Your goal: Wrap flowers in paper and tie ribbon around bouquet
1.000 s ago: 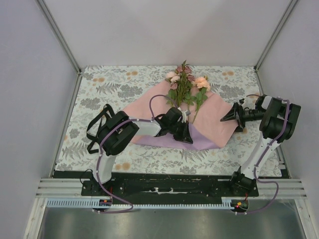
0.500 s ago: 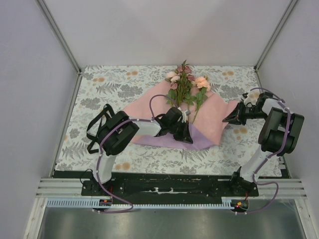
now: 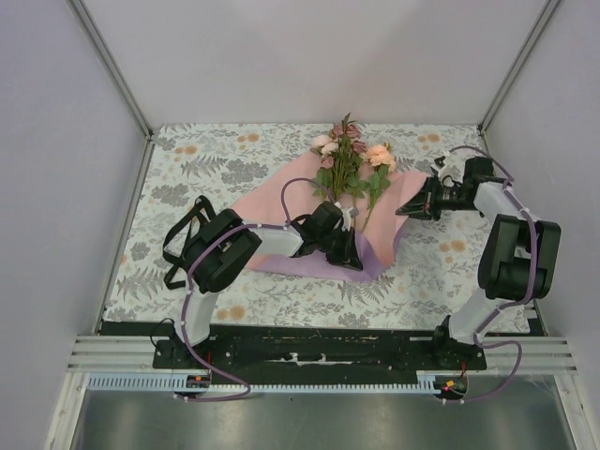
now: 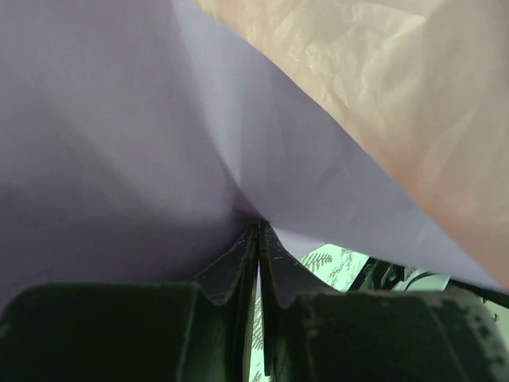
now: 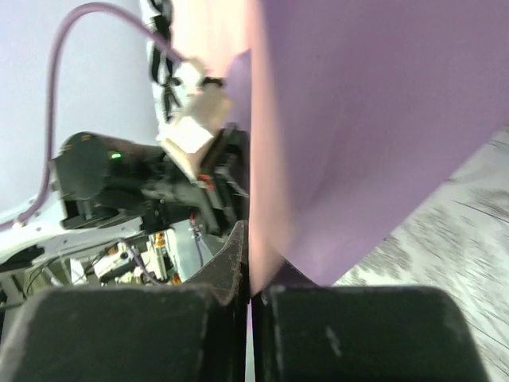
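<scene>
1. Since a second ago, the right claw [image 3: 410, 208] has closed on the right corner of the paper [image 3: 281, 202] and carried it up and inward, so that flap has drawn in toward the middle.
2. Left claw [image 3: 349, 253] stays clamped on the paper's near edge, by the stem ends.
3. Flowers [image 3: 345, 155] lie on the paper's pink face, blooms past its far edge, on the worktop [image 3: 206, 169].
4. Step in hand: folding the right flap over the stems.
5. Next, I judge, the corner must cross the stems and settle flat before release, without dragging the blooms.
</scene>
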Motion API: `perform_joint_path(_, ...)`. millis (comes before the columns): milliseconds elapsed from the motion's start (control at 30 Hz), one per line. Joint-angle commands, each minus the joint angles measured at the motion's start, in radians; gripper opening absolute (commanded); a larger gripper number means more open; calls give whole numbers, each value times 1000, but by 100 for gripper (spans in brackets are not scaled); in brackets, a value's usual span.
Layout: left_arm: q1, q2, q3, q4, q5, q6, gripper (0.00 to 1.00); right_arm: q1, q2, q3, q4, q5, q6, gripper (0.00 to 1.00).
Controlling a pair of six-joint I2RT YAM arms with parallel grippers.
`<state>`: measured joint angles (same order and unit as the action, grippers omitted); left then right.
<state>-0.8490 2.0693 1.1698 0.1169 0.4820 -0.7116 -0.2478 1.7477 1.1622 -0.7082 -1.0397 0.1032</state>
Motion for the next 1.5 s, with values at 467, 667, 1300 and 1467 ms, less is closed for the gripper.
perform_joint_path(467, 45, -133, -50, 84, 0, 20, 19, 294, 47, -65, 645, -97, 527, 0)
perform_joint_path(667, 77, -297, -110, 44, 73, -25, 38, 321, 81, -64, 667, -51, 527, 0)
perform_joint_path(1300, 455, -374, -176, -436, 15, 623, 71, 386, 96, -33, 700, -3, 573, 0)
perform_joint_path(1467, 455, -362, -231, -333, 118, 594, 54, 404, 84, -42, 756, 0, 622, 0)
